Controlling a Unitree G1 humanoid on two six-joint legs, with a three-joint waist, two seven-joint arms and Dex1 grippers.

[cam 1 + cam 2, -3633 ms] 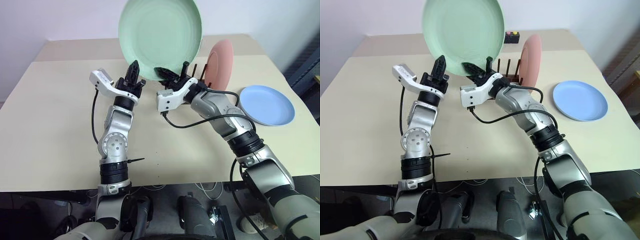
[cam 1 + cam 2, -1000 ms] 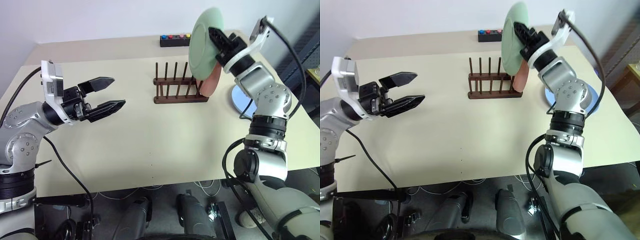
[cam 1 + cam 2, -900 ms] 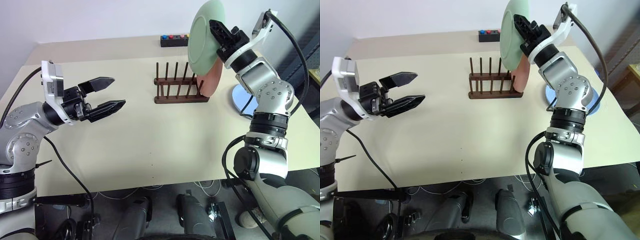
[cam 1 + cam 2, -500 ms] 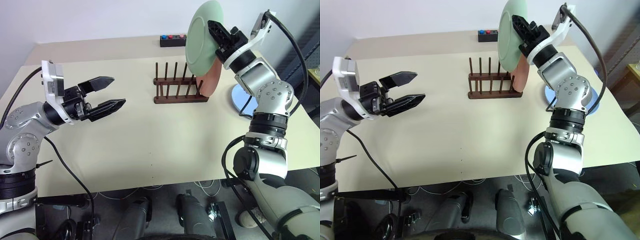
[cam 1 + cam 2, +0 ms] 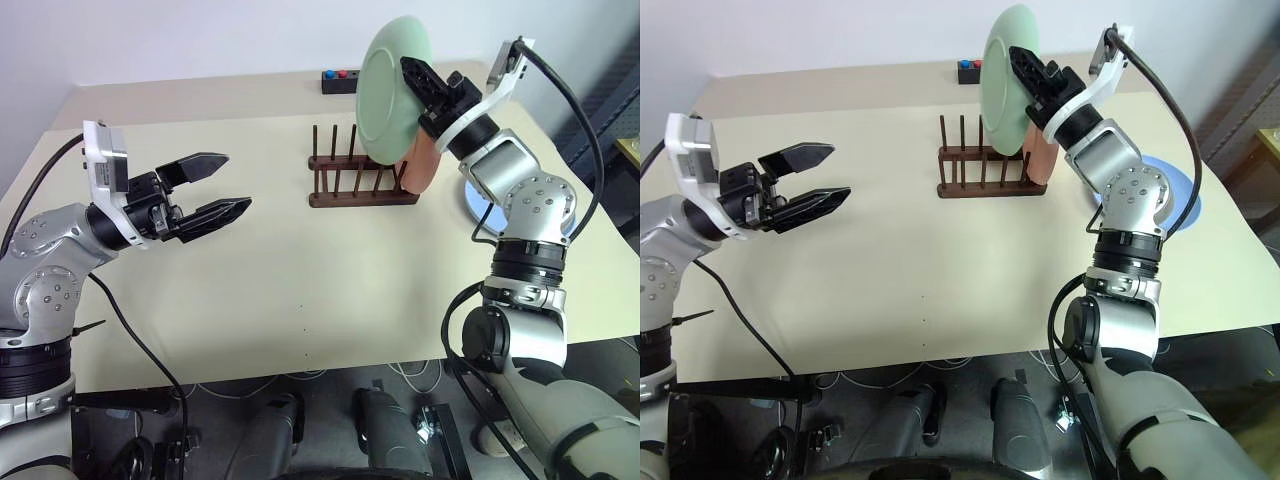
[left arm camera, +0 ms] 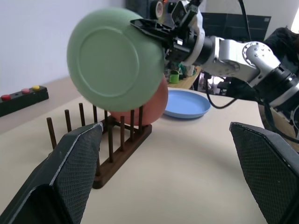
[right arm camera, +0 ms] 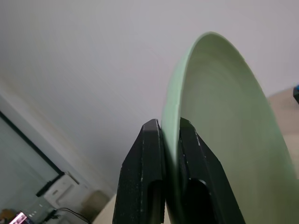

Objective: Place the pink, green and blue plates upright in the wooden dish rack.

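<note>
My right gripper point(image 5: 418, 82) is shut on the rim of the mint green plate point(image 5: 388, 88) and holds it upright, tilted, just above the right half of the wooden dish rack point(image 5: 360, 186). In the right wrist view both fingers point(image 7: 150, 158) pinch the green rim point(image 7: 219, 107). The pink plate point(image 5: 426, 166) stands upright in the rack's right end, partly behind the green one. Right of the rack the blue plate point(image 6: 185, 103) lies flat on the table, mostly hidden by my right arm in the head views. My left gripper point(image 5: 238, 182) hangs open and empty over the table's left side.
A black box with coloured buttons point(image 5: 340, 77) sits at the table's far edge behind the rack. The rack's left pegs point(image 6: 70, 122) stand free. The beige table point(image 5: 300, 280) stretches bare between my left gripper and the rack.
My right gripper has carried the green plate left and a little lower, from over the pink plate to above the rack's pegs. The left arm has stayed still.
</note>
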